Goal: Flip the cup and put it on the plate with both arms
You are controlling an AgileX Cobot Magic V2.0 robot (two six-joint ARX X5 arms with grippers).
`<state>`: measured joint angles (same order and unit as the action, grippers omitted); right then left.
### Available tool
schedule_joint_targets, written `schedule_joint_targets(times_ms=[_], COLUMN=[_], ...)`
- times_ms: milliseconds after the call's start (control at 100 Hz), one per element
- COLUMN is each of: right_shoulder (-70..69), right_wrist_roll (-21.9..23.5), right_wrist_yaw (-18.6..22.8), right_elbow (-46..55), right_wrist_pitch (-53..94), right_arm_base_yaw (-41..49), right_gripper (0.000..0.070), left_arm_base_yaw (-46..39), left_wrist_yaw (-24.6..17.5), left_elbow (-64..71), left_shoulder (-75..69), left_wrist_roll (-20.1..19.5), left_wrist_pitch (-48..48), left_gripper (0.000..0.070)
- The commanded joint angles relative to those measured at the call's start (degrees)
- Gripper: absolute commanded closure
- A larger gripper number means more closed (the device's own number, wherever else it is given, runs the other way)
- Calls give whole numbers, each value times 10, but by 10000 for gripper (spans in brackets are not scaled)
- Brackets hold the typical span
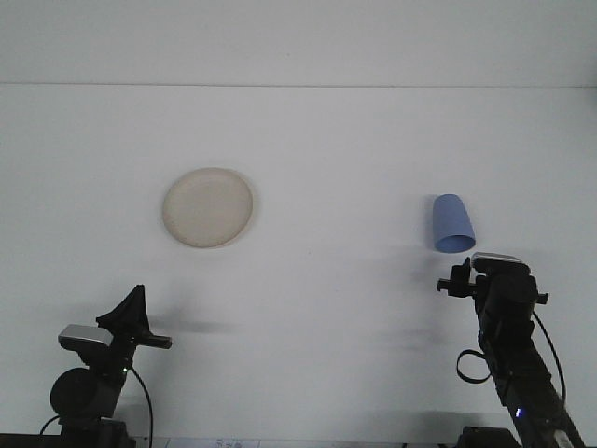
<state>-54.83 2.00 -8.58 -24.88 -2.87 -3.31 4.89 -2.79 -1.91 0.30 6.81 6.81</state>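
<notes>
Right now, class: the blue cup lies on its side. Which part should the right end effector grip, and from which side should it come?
Probably the rim of the blue cup's open end, with one finger inside the mouth. It lies on its side, open mouth toward the robot, narrower closed end pointing away. The right end effector sits just near of the mouth, so coming from that side suits; its fingers are open.

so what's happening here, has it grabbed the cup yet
Not yet. The blue cup lies on its side on the white table, untouched, with the right claw close in front of its open end. The left claw sits low on its own side. The beige plate holds nothing.
</notes>
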Motion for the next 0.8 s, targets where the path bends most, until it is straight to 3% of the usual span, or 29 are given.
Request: schedule_joint_targets(times_ms=[0, 320, 490, 550, 640, 790], right_shoulder=[-28, -201, -271, -287, -299, -287], right_wrist_roll=[10, 10, 8, 7, -6, -7], right_wrist_yaw=[-1, 64, 122, 136, 171, 207], right_elbow=[-4, -4, -4, -4, -4, -4], right_wrist_pitch=[-34, -228, -327, -349, -362, -378], right_arm_base_yaw=[-5, -54, -78, -82, -87, -87], right_gripper=[255, 254, 271, 379, 700, 697], left_arm_base_yaw=[0, 0, 0, 0, 0, 0], left_wrist_yaw=[-1, -1, -1, -1, -1, -1], left_elbow=[11, 11, 11, 11, 11, 11], left_shoulder=[-1, -1, -1, -1, -1, -1], left_wrist_roll=[2, 2, 2, 2, 2, 2], left_wrist_pitch=[6, 6, 6, 6, 6, 6], left_gripper=[688, 688, 688, 688, 688, 688])
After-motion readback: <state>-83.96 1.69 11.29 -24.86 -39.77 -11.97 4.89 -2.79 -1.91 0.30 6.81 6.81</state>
